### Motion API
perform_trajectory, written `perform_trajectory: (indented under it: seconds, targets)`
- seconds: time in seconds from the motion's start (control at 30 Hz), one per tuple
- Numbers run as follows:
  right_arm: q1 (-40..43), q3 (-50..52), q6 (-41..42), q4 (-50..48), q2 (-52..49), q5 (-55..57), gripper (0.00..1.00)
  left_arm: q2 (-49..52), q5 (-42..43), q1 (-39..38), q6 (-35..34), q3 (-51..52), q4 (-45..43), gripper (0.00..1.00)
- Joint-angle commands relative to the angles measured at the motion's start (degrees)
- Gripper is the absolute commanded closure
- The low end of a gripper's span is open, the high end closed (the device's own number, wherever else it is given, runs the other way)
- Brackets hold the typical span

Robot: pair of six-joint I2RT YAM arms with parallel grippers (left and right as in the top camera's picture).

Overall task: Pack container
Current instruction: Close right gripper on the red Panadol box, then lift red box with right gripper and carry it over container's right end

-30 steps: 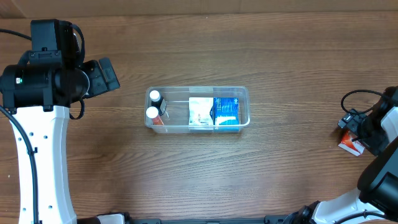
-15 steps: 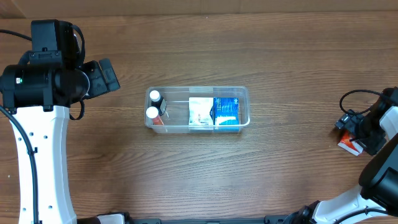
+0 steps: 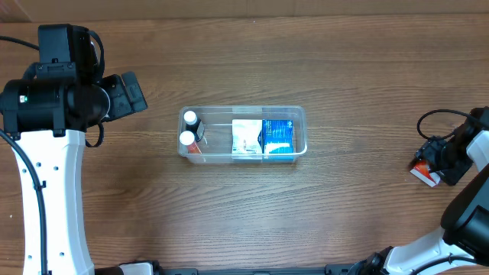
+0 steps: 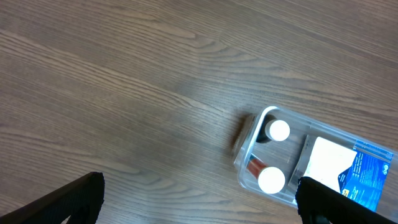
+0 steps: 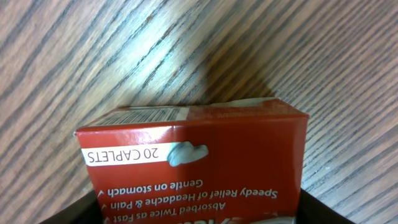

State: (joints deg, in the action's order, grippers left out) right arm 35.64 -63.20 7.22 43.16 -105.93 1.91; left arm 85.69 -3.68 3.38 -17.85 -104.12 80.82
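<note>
The container (image 3: 244, 109) is a clear shallow tub in the middle of the table. It holds two white-capped bottles (image 3: 188, 127) at its left end, plus a white packet (image 3: 246, 137) and a blue packet (image 3: 279, 136). My left gripper (image 3: 128, 93) hovers open up and to the left of it. The left wrist view shows the tub's left end (image 4: 247, 149) between the wide-spread fingers (image 4: 74, 199). At the far right edge my right gripper (image 3: 437, 159) is closing on a red caplet box (image 3: 422, 174). That box (image 5: 199, 155) fills the gap between the dark fingers (image 5: 329, 211).
A black cable (image 3: 439, 116) loops from the right arm over the table's right edge. The left arm's white link (image 3: 46, 198) runs down the left side. Bare wood surrounds the tub on all sides.
The right gripper has started closing on the red box, and the box has shifted slightly left and up the table. The left arm and the tub have not moved.
</note>
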Motion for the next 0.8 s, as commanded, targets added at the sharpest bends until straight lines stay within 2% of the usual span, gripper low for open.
perform_trajectory:
  seconds: [0.0, 0.27, 0.47, 0.77]
  targets:
    - [0.11, 0.24, -0.2, -0.17, -0.61, -0.74, 0.37, 0.46, 0.11, 0.09, 0.72, 0.52, 0.0, 0.0]
    - [0.11, -0.09, -0.2, -0.02, -0.59, -1.05, 0.38, 0.46, 0.11, 0.09, 0.74, 0.52, -0.04, 0.0]
    - [0.09, -3.52, -0.13, 2.75, -0.48, -6.1, 0.37, 0.46, 0.11, 0.09, 0.76, 0.52, -0.07, 0.0]
    - [-3.67, -16.48, 0.2, 17.97, 1.46, -11.04, 0.39, 0.46, 0.11, 0.09, 0.76, 0.52, -0.15, 0.0]
